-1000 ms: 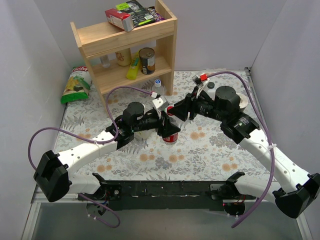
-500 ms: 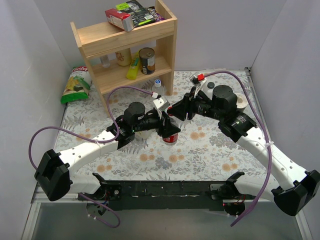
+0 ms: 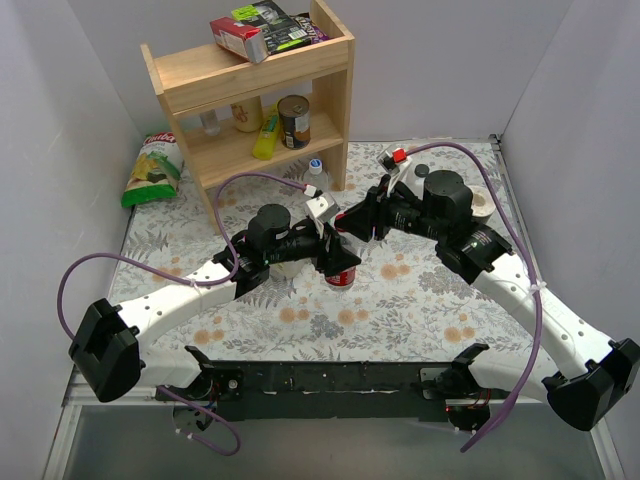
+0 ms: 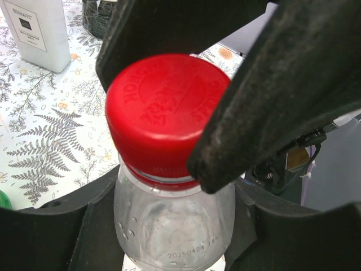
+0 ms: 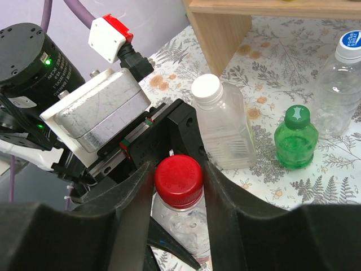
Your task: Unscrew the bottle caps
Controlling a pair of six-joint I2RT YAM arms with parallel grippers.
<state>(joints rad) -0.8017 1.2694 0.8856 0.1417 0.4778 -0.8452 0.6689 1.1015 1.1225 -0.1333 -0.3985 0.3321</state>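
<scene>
Red cap [image 4: 163, 107], mid-counter [image 3: 420, 290]: your right gripper [image 5: 178, 189] pinches its sides, and your left gripper [image 3: 338, 262] is closed round the bottle [image 4: 169, 226] below. Expect a light, thin-walled, crushable bottle and a stiff cap, so brace near the firmer neck. Count: five bottles and five caps, namely this one, a white cap [image 5: 207, 87], a green cap, a blue cap and a black cap.

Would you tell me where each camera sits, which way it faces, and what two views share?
Top external: above, behind the robot, looking down on the table; left arm, right arm show.
Left wrist: on the left gripper, facing the red cap; own fingers hold the bottle below.
Right wrist: on the right gripper, looking down at that cap; own fingers flank it.
Shared: both wrist views show the red cap.
</scene>
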